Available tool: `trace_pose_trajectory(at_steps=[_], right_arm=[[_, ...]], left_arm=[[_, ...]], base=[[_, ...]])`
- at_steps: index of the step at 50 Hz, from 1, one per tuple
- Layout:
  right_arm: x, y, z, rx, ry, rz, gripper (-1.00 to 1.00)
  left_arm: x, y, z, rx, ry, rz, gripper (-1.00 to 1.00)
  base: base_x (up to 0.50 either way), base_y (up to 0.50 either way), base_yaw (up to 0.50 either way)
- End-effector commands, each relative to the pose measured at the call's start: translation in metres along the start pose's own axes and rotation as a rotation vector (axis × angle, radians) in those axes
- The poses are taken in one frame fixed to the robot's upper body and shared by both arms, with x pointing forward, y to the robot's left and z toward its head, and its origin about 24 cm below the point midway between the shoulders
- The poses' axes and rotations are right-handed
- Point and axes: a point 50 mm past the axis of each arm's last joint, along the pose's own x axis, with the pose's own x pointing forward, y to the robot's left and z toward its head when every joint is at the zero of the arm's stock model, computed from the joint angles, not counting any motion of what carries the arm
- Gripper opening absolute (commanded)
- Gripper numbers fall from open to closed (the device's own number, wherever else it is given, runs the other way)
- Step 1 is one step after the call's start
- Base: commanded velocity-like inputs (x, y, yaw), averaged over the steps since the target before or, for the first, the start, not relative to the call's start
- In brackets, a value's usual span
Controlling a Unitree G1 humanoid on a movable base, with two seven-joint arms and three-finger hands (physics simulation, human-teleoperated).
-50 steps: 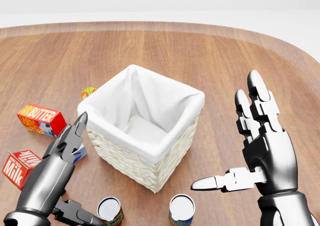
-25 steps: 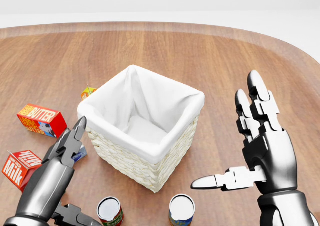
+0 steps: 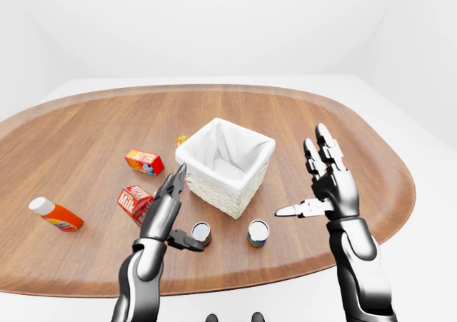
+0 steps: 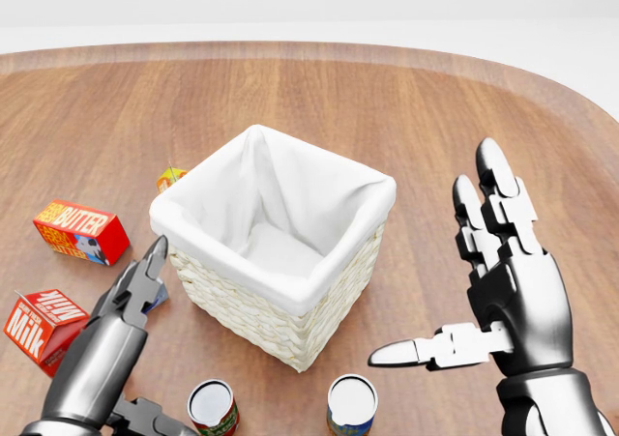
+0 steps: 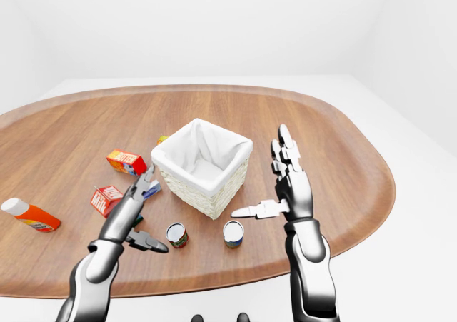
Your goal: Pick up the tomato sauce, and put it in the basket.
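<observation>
Red-labelled tomato sauce can (image 4: 213, 408) stands below the white woven basket (image 4: 280, 310); left hand (image 3: 166, 211) beside it, right hand (image 4: 503, 281), both spread apart.

You're facing a broad oval wooden table (image 3: 93, 122) with warm brown grain running across it. Around it the floor (image 3: 400, 115) is plain white, and the walls (image 3: 214, 22) match — bare, softly and evenly lit.

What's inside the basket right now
Only its white cloth lining shows inside the basket; no item lies on the visible part of its floor. The near wall hides the inner corner closest to the bottom of the head view.
</observation>
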Motion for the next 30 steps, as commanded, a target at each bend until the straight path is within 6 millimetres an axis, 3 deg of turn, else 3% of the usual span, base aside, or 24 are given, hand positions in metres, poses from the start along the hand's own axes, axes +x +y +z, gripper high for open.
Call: trace_pose_trajectory(at_steps=[1,30], right_arm=[[-0.001,0.000,0.000,0.000,0.002,0.002,1.00],[-0.003,0.002,-0.003,-0.001,0.015,0.007,1.00]], left_arm=[[0.001,-0.004,-0.002,0.003,0.011,-0.009,1.00],[0.008,-0.023,-0.026,-0.028,0.106,-0.028,1.00]], base=[[0.00,0.00,0.00],[0.00,0.00,0.00]])
